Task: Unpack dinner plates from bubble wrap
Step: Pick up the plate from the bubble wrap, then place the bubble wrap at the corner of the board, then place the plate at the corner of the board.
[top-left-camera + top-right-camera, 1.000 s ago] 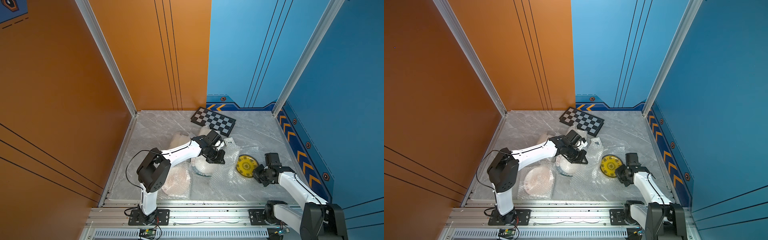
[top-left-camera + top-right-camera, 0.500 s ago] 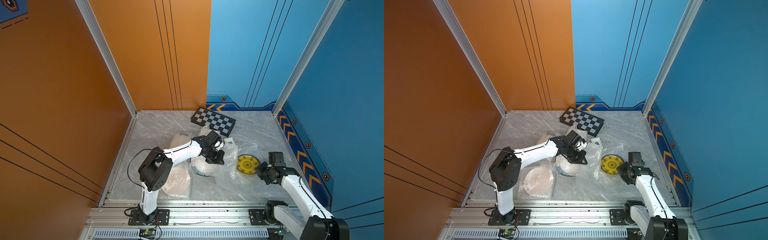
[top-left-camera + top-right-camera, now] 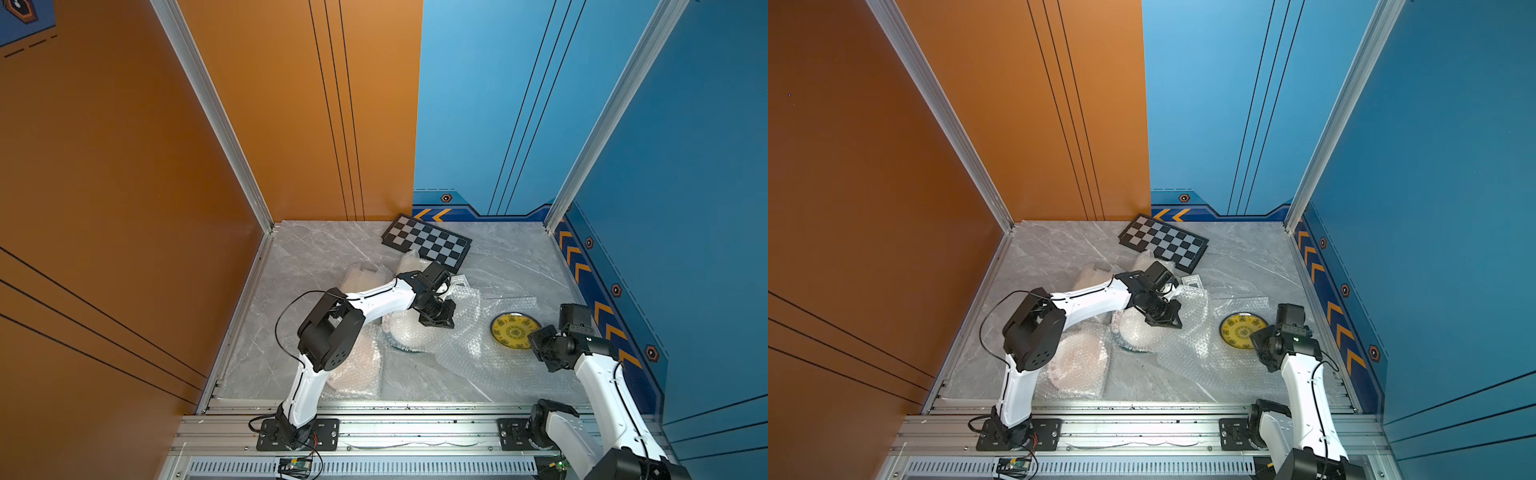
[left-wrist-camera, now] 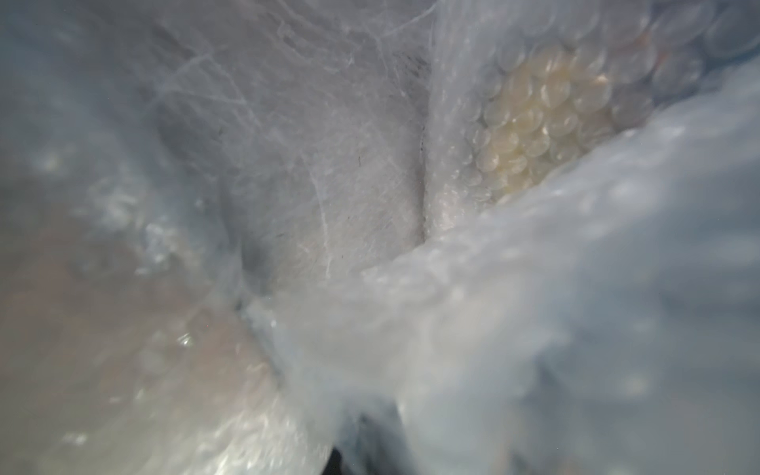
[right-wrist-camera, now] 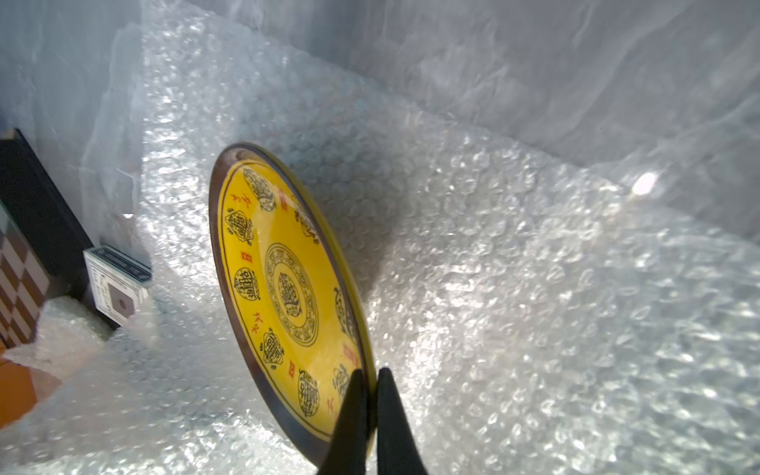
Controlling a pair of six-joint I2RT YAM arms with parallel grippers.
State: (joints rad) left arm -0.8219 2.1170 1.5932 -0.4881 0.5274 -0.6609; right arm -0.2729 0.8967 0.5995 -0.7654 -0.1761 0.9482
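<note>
Nearby, checkerboard (image 3: 428, 243) and card box (image 3: 460, 279) lie beyond bubble wrap (image 3: 467, 338) and plate (image 3: 514, 336).

grey marble tabletop (image 3: 316, 266) bears a checkerboard (image 3: 428, 241), a small card box (image 3: 459, 280), and crinkled bubble wrap (image 3: 469, 361).

Bubble wrap (image 4: 534, 312) fills the frame, close and blurred, its folds gathering toward the bottom centre. In the upper middle, grey veined tabletop (image 4: 349, 164) shows. In the upper right, a cream patch (image 4: 538, 135) glows behind the bubbles, perhaps a plate.
</note>
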